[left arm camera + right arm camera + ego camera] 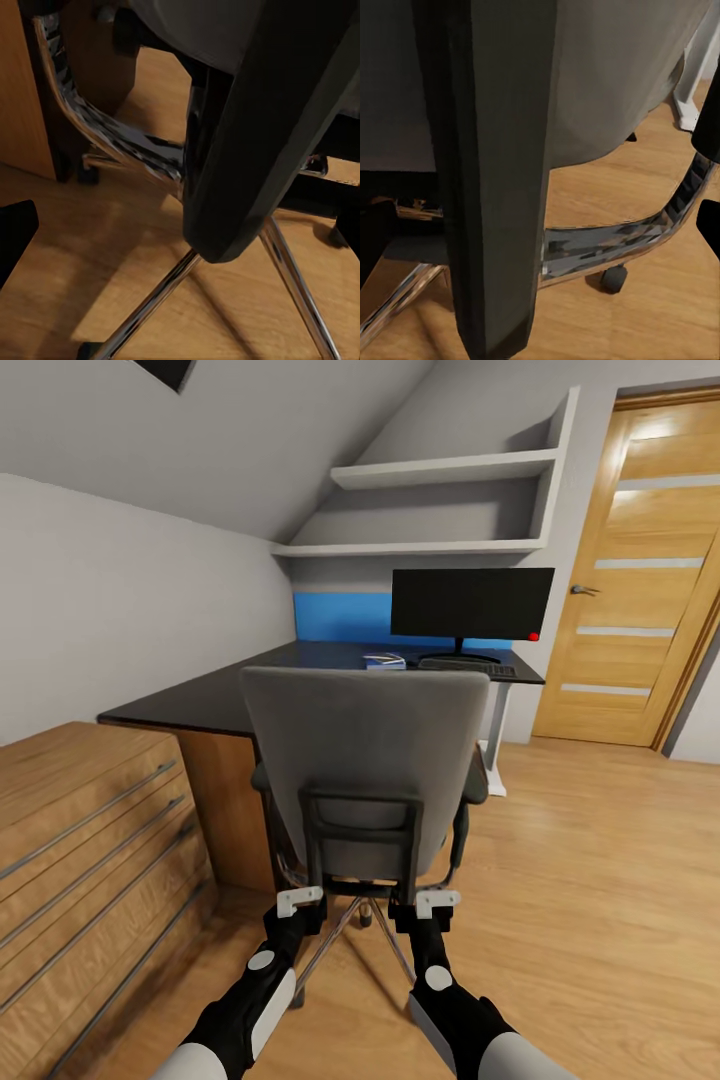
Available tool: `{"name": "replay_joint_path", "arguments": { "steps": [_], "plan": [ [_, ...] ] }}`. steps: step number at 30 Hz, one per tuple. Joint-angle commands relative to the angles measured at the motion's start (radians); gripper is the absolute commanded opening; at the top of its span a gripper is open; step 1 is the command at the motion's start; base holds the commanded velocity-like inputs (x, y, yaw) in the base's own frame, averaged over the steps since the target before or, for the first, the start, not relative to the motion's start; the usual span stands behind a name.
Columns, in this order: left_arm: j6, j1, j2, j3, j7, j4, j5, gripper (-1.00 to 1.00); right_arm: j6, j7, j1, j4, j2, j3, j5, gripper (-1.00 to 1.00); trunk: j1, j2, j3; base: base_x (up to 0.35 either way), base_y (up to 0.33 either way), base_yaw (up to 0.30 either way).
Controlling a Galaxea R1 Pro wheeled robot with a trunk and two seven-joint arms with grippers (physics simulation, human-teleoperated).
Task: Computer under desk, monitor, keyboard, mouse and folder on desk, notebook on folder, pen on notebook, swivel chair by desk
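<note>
1. Swivel chair (365, 760), grey padded with a chrome star base, stands nearest, its back facing the camera and its seat towards the desk; both grippers, left (300, 901) and right (437, 903), meet its black back frame, though I cannot tell whether they clamp it.
2. A light-wood drawer cabinet (80, 840) stands just left.
3. Glossy black-topped desk (250, 685) beyond carries the wide black monitor (472, 603), screen facing the chair, with a flat black keyboard (470, 665) before it.
4. A wooden door (640, 570) stands farther right.

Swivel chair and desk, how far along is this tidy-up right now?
Done: monitor stands on the desk, keyboard beside it, a blue-and-white item next to that. In hand: both grippers, left and right, at the swivel chair back's frame, chair near the desk. Computer, mouse, pen: unconfirmed.
</note>
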Motion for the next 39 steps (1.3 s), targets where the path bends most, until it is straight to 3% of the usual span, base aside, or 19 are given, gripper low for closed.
{"name": "replay_joint_path", "arguments": {
  "steps": [1,8,39],
  "plan": [
    [-0.005,-0.001,0.001,-0.008,0.008,0.0,0.01,1.0,-0.005,-0.005,-0.001,0.001,0.0,0.008,-0.01,1.0,0.0,0.0,-0.001,0.159,0.0,0.0],
    [-0.005,-0.001,0.001,-0.007,0.008,0.001,0.011,1.0,-0.005,-0.006,-0.001,0.001,-0.001,0.008,-0.01,1.0,0.0,0.0,-0.001,0.176,0.0,0.0],
    [-0.006,-0.001,0.004,-0.007,0.008,0.001,0.011,1.0,-0.004,-0.007,-0.001,0.001,-0.002,0.008,-0.007,1.0,0.0,0.0,-0.001,0.029,-0.032,0.0]
  ]
}}
